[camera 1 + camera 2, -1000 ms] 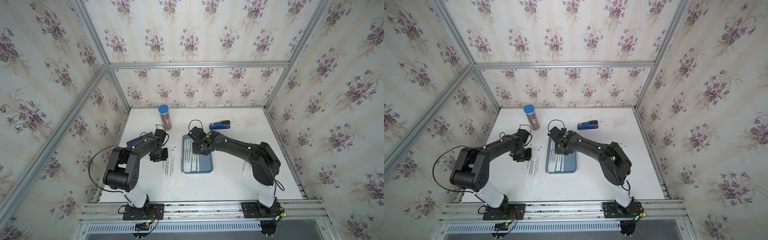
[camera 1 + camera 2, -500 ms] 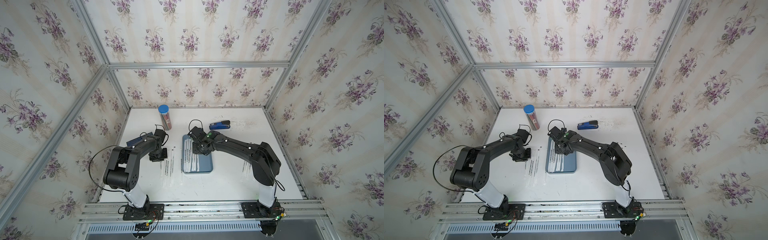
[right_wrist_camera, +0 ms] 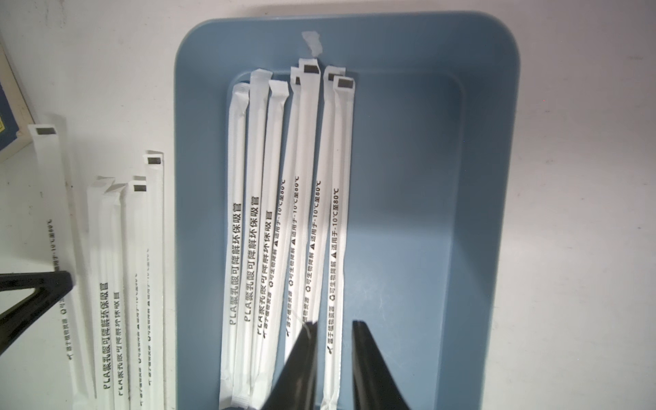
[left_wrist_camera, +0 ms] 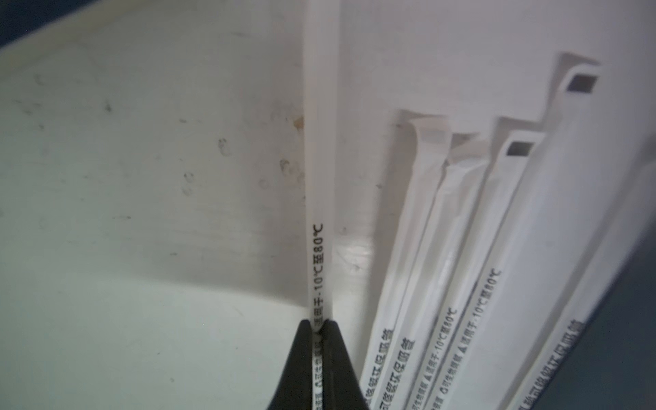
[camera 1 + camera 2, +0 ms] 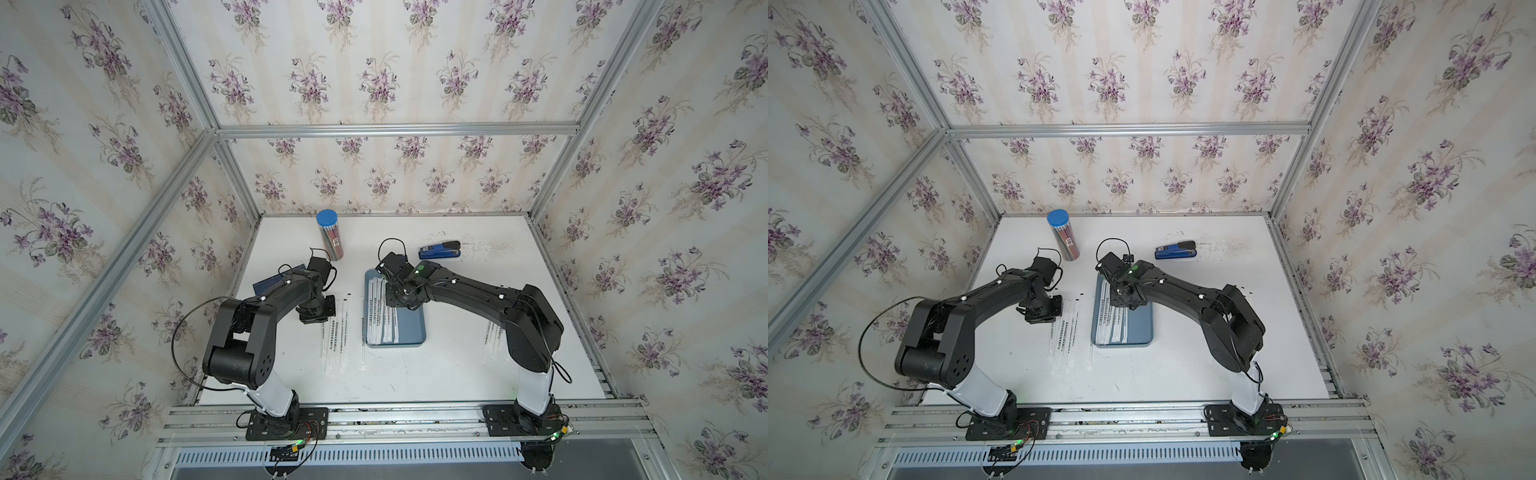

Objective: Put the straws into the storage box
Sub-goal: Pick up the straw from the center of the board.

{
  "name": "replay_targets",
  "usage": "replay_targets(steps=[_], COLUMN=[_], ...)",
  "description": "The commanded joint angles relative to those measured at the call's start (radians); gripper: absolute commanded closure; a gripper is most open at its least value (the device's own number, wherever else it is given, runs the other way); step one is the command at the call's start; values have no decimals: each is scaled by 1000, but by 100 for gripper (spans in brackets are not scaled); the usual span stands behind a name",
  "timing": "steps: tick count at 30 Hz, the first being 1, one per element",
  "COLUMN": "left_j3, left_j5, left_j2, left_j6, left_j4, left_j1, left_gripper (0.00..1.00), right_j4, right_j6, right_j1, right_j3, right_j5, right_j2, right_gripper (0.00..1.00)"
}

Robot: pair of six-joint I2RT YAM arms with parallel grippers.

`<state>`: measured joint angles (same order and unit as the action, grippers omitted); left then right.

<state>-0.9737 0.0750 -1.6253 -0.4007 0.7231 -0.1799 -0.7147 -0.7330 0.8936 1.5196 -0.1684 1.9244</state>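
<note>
The grey-blue storage box (image 3: 426,213) lies mid-table, also in both top views (image 5: 413,328) (image 5: 1142,328). Several white wrapped straws (image 3: 269,230) lie lengthwise in its left half. My right gripper (image 3: 333,323) hangs low over the box's far end, open, its fingers astride the rightmost boxed straw without pinching it. More straws (image 5: 338,332) lie in a row on the table left of the box. My left gripper (image 4: 318,321) is down at the left edge of that row, shut on one straw (image 4: 319,177) that runs straight out from the fingertips (image 4: 301,340).
A clear tube with a blue cap (image 5: 330,239) holding coloured pencils stands at the back left. A blue stapler (image 5: 440,251) lies behind the box. A dark navy notebook (image 5: 270,282) sits by the left wall. A few more straws (image 5: 492,336) lie under my right arm.
My left gripper has closed onto the leftmost straw of the table row. The right arm and the boxed straws have not moved.
</note>
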Motion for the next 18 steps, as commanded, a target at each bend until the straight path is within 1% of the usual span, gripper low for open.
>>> replay_targets(steps=[1,7,9,11,13,18], left_j3=[-22,-96,-136,-179,-219,-318], left_j5=[-16,-45,-15,59,116,146], left_j2=[41,105,125,135,123,32], left_j6=[12,34,24,-8,-54,-218], left_j4=[70,162,193,200,188,115], left_j1=[0,1,-5,-31,-93,-316], left_gripper=[92,92,92,92,92,92], right_j4=[-6,-7,-11,-7,1,21], right_j6=[1,-1,-1,-1,5,22], right_j1=[1,-11,-27,-55,-91,-193], right_j3=[3,4,-1,-19,-41,-112], right_j5=[-16,-8,-12,-15,-23,-16], right_j2=[-7,-20,-38,-70,-103,-177], right_gripper=[77,77,77,77,77,77])
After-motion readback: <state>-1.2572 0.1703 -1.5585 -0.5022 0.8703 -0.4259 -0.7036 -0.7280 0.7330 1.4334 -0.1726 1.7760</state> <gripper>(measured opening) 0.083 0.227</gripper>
